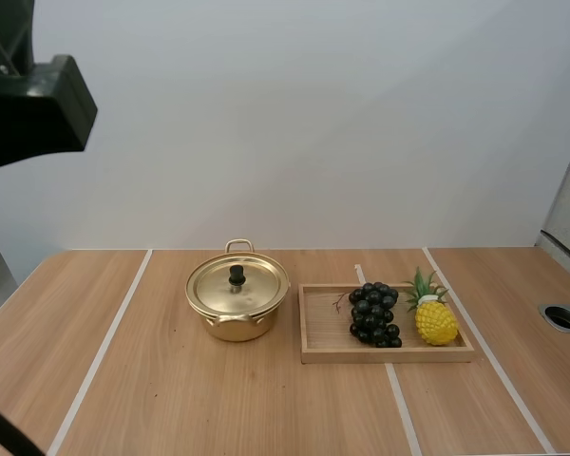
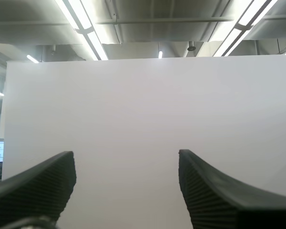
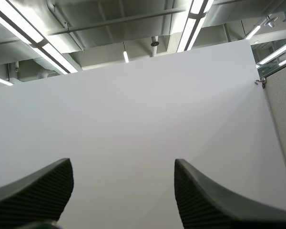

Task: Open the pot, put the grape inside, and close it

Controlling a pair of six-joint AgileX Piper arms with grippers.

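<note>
A gold pot [image 1: 236, 304] stands mid-table in the high view, its lid [image 1: 237, 284] on with a black knob on top. To its right, a bunch of dark grapes [image 1: 374, 313] lies in a wooden tray [image 1: 323, 323]. My left gripper [image 2: 126, 191] is open, its ribbed fingers [image 2: 38, 186] wide apart with nothing between them, facing a white wall. My right gripper [image 3: 121, 193] is likewise open and holds nothing, its fingers [image 3: 214, 200] spread toward the same wall.
A yellow toy pineapple [image 1: 434, 318] lies in the tray right of the grapes. White lines run across the wooden table [image 1: 152, 399]. A round grommet hole [image 1: 562, 316] sits at the far right edge. A white wall rises behind the table.
</note>
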